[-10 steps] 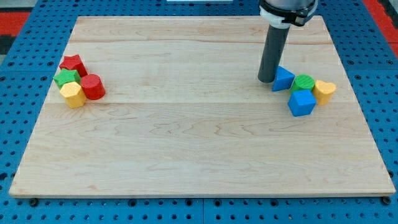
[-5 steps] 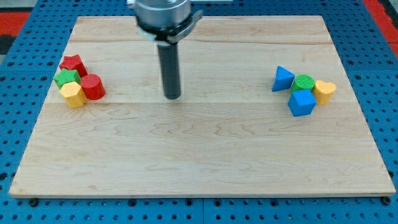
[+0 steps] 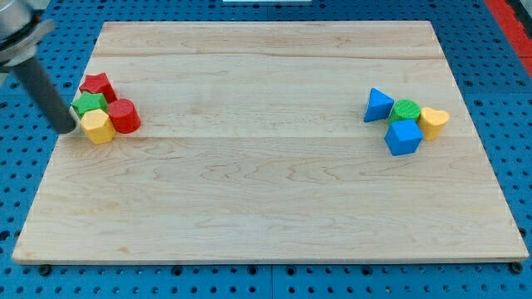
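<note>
My tip (image 3: 67,129) rests on the board at the view's left, just left of the yellow block (image 3: 97,126) and the green block (image 3: 88,105), touching or nearly touching them. Those two belong to a tight cluster with a red star-like block (image 3: 97,85) above and a red cylinder (image 3: 125,115) to the right. Far off at the view's right lies a second cluster: a blue triangle (image 3: 377,105), a green cylinder (image 3: 406,110), a blue cube (image 3: 404,137) and a yellow block (image 3: 433,121).
The wooden board (image 3: 266,199) lies on a blue pegboard table (image 3: 515,149). The rod leans in from the view's upper left corner, close to the board's left edge.
The rod has swept from beside the blue triangle at the right, across the middle of the board, to the left cluster. No block has visibly shifted.
</note>
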Controlling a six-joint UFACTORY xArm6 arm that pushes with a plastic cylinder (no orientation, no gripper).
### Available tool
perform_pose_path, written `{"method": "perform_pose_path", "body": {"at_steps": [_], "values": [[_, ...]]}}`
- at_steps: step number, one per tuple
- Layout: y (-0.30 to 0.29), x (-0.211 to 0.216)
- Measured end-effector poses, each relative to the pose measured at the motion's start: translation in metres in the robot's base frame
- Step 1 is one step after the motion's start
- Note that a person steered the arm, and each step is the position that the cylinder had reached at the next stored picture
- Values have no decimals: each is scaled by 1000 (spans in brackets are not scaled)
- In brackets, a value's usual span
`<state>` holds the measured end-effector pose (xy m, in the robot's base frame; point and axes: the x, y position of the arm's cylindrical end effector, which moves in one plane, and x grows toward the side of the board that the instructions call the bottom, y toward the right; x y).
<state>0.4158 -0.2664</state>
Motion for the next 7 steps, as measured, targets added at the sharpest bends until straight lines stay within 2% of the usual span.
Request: {"method": "perform_pose_path", "body": {"at_steps": [2,4,5,7], "values": [[43,-76],[109,-108],[103,-94],[141,-179]]}}
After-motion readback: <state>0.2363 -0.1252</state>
